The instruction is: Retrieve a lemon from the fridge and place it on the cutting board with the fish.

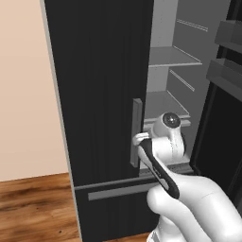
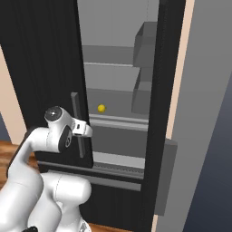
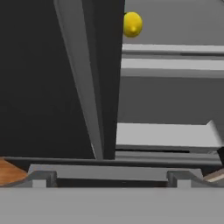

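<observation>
Fridge [image 2: 45,68]: black, right door standing open, left door shut with grey handle [image 2: 77,124]; grey shelves showing inside. Lemon [image 2: 101,108]: lying on a lower shelf [image 2: 118,118], toward its left end, apart from the robot. Gripper [image 3: 111,178]: hovering low before the left door's edge, fingers spread wide, gripping nothing.

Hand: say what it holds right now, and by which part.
Nothing. The hand is open in front of the fridge; the lemon lies on a shelf inside.
</observation>
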